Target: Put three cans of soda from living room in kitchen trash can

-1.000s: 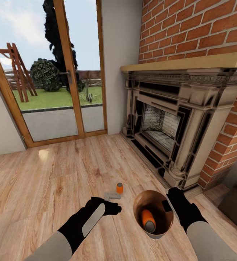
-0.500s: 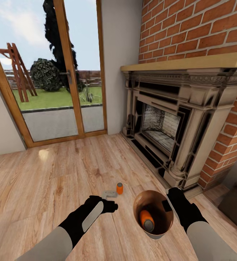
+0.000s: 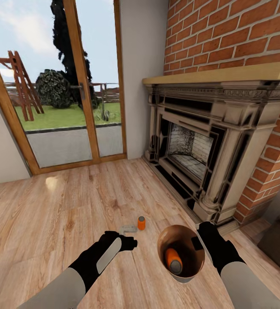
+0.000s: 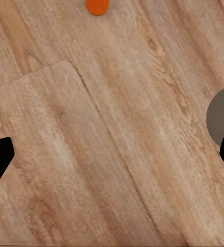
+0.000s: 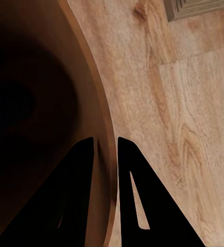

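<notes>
While my right gripper [image 3: 201,240] pinches the trash can [image 3: 180,274] rim at lower right, a soda can [image 3: 173,262] lies inside, another soda can [image 3: 141,223] stands on the wood floor [image 3: 49,214] at center | left wrist: my left gripper [image 4: 112,154] spread wide, orange can [image 4: 97,5] at top edge | right wrist: fingers [image 5: 137,206] clamp the bin wall [image 5: 105,154].

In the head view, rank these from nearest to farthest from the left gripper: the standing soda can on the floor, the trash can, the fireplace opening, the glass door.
From the left gripper:
1. Standing soda can, on the floor just ahead of it.
2. Trash can, to its right, held at the rim by the right gripper.
3. Fireplace opening, ahead and right.
4. Glass door, far ahead and left.
</notes>
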You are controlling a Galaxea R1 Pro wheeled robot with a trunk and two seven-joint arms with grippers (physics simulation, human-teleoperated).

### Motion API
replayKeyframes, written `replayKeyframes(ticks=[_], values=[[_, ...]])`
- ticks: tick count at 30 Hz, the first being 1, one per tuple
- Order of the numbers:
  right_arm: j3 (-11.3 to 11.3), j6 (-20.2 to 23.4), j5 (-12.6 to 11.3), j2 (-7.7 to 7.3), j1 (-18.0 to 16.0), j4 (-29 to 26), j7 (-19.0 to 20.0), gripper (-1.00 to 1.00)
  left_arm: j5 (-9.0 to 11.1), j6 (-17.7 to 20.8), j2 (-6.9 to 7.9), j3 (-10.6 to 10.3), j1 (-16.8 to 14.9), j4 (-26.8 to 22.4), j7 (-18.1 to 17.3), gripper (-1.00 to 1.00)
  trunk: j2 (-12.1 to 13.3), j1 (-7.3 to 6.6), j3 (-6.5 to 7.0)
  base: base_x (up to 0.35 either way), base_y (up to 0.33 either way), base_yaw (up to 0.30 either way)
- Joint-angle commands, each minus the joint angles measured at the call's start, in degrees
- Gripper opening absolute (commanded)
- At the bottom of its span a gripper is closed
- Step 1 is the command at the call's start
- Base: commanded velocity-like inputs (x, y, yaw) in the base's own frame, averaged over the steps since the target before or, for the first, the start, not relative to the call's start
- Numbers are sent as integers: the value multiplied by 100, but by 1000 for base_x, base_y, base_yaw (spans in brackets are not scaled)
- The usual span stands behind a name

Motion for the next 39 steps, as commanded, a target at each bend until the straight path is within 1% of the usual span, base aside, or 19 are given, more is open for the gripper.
replayKeyframes(ticks=[1, 3, 4, 5, 8, 12, 17, 22, 26, 27, 30, 33, 39], values=[[-6, -1, -42, 1, -5, -2, 30, -100, 3, 2, -1, 38, 2, 0, 62, 100, 0, 0, 1, 0, 0, 0], [-20, -2, -46, 1, -39, -2, 117, -100, 5, 17, -4, 147, 5, -2, 268, 100, 0, 0, 1, 0, 0, 0], [-22, -2, -45, 1, -45, -3, 187, -100, 4, 22, -4, 162, 5, -1, 299, 100, 0, 0, 1, 0, 0, 0], [-24, -2, -42, 1, -54, -3, 361, -100, 2, 28, -5, 186, 6, 1, 345, 100, 0, 0, 1, 0, 0, 0], [-27, 1, -31, 1, -61, -2, 624, -100, 0, 33, -5, 209, 6, 3, 387, 100, 0, 0, 1, 0, 0, 0], [-28, -1, -15, -4, -67, -2, 838, -100, -1, 37, 0, 225, -1, 66, 424, 100, 0, 0, 1, 17, 0, 0], [-29, -1, -13, -10, -77, -3, 916, -100, -1, 39, -3, 232, -72, 247, 528, 100, 0, 0, 1, 54, 0, 0], [-64, -4, -32, -76, -92, -2, 954, -100, 4, 11, -8, 233, -164, 610, 912, 100, 0, 0, 1, 28, 0, 0], [-263, -6, -85, -112, -101, -2, 963, -100, 6, -4, -12, 236, -219, 748, 1260, 100, 0, 0, 1, 10, 0, 0], [-390, -6, -101, -124, -105, -2, 963, -100, 6, -8, -13, 238, -236, 788, 1396, 100, 0, 0, 1, 4, 0, 0], [-522, -4, -108, -138, -109, -6, 962, -100, 7, -15, -14, 239, -250, 841, 1532, 100, 0, 0, 1, 3, 0, 0], [-605, 4, -109, -160, -111, -9, 961, -100, 6, -20, -19, 241, -261, 887, 1618, 100, 0, 0, 1, 1, 0, 0], [-647, 9, -110, -235, -113, -10, 961, -100, -4, -27, -35, 240, -270, 911, 1684, 100, 0, 0, 1, 0, 0, 0]])
